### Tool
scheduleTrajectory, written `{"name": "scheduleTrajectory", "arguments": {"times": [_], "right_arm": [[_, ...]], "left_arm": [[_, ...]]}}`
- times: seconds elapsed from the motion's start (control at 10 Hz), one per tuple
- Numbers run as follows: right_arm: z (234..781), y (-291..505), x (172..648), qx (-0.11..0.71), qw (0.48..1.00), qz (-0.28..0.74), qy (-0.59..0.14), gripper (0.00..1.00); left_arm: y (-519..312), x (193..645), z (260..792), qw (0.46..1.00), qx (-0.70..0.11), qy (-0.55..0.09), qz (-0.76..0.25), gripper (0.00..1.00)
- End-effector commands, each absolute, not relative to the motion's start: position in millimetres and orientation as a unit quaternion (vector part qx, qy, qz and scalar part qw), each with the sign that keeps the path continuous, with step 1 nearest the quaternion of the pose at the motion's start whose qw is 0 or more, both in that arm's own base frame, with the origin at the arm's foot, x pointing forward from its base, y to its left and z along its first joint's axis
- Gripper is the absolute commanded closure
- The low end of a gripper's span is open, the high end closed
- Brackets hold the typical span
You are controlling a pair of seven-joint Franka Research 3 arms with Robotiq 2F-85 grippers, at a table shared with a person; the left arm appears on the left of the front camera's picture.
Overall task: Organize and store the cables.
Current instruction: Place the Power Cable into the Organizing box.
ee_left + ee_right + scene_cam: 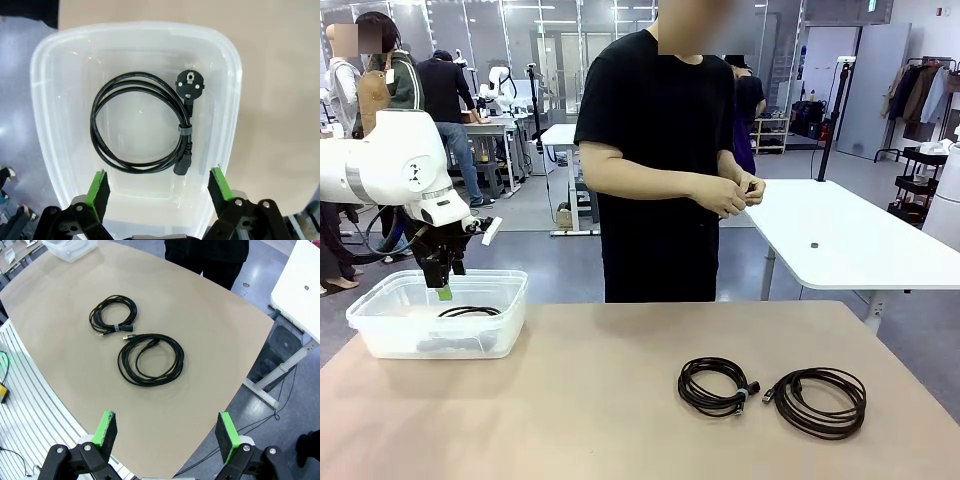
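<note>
The left gripper (158, 174) is hanging wide apart, empty, over a clear bin (45, 100) holding one cable (93, 120), its print unreadable; the right gripper (166, 415) is gaping above a tied cable (116, 328) and a larger cable (150, 381) lying on the table (225, 330).

Wide bare surface (570, 400) between bin (380, 312) and tied coil (717, 386): free to cross. At the bin's open top, left claw (444, 291), jaws apart, in the way. Inside, one cable (140, 125) lying flat, bare floor around it. Tied coil and big coil (817, 401) just beside each other. Hands (732, 192) raised beyond the far edge.
</note>
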State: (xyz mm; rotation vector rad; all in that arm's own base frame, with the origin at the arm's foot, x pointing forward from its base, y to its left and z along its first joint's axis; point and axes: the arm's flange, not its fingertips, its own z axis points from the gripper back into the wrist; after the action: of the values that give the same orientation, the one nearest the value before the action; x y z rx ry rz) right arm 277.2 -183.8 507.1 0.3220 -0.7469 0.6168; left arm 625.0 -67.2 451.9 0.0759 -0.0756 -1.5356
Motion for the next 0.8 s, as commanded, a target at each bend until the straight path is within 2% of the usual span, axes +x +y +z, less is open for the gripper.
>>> {"name": "scheduleTrajectory", "arguments": {"times": [0.0,0.7], "right_arm": [[507.4,-185.4,275.8,0.154,0.868,0.303,-0.361,0.0],[507.4,-185.4,275.8,0.154,0.868,0.303,-0.361,0.0]], "left_arm": [[-66.9,625.2,452.0,0.715,0.034,-0.035,-0.698,0.0],[-66.9,625.2,452.0,0.715,0.034,-0.035,-0.698,0.0]]}}
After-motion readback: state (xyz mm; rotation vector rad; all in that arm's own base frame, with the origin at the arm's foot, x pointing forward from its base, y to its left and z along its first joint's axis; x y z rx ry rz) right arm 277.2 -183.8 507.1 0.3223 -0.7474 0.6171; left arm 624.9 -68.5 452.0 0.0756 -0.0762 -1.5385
